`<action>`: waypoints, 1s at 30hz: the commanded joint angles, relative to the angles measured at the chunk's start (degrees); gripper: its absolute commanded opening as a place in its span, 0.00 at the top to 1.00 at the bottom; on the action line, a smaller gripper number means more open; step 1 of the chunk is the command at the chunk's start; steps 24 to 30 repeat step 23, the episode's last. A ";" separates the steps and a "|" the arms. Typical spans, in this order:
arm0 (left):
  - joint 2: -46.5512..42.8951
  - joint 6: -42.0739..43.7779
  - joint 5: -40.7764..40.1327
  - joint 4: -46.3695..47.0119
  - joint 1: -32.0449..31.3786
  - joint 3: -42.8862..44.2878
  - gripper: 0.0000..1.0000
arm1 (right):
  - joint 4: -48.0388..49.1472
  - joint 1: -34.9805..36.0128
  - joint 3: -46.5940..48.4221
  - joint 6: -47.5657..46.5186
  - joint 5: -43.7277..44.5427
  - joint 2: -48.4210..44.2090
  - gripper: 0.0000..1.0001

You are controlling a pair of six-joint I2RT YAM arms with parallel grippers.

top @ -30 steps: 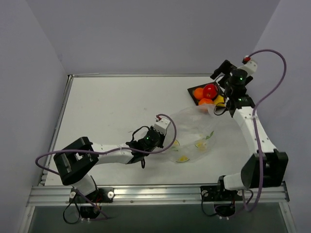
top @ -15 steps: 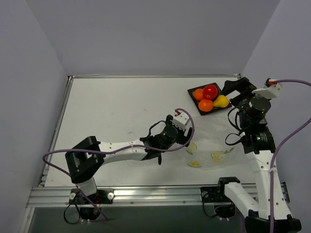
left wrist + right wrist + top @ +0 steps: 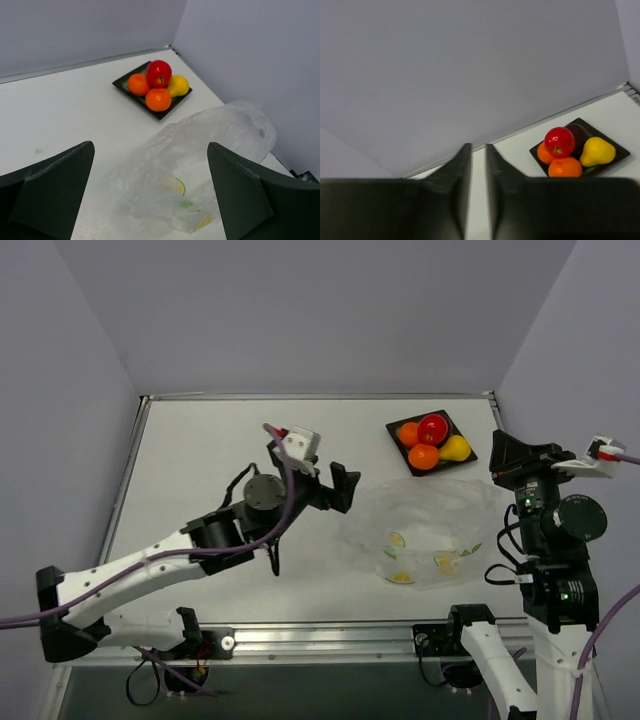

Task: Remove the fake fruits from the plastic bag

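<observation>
All the fake fruits lie piled on a dark square tray at the back right: a red apple, two orange balls, a yellow pear and a dark purple round fruit. The plastic bag lies crumpled on the table in front of the tray, showing only printed citrus slices. My left gripper hangs above the table left of the bag, open and empty; in its wrist view the bag lies below the wide-spread jaws. My right gripper is raised at the right edge, its jaws almost together with nothing between them.
The grey back wall and right wall stand close behind the tray. The bag reaches nearly to the table's right edge. The right arm's column rises at the near right corner.
The left gripper opened, let go of the bag and rose back to the left. The right arm drew away from the tray to the right edge, its jaws closing. The bag settled on the table.
</observation>
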 commanded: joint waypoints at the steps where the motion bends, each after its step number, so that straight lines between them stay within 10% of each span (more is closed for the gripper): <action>1: -8.14 -3.53 -8.59 -15.39 -0.44 2.77 0.06 | 0.27 0.16 1.36 -1.22 -4.33 -3.06 1.00; 6: -25.02 -5.82 -12.56 -27.26 -0.71 -1.89 0.06 | -0.35 0.07 -2.22 -0.80 -11.54 -7.98 0.95; 10: -33.90 -4.61 -14.23 -32.11 -0.62 -4.43 0.06 | -1.40 0.07 -9.09 -1.23 -10.67 -11.59 0.40; 17: -39.28 -2.67 -15.56 -32.55 -0.62 -6.47 0.06 | -5.35 0.16 -7.79 -3.95 -10.42 -11.42 0.03; 30: -36.12 -1.52 -15.03 -33.87 -0.62 -4.79 0.06 | -6.50 0.16 -0.16 -4.92 -5.84 -10.63 0.00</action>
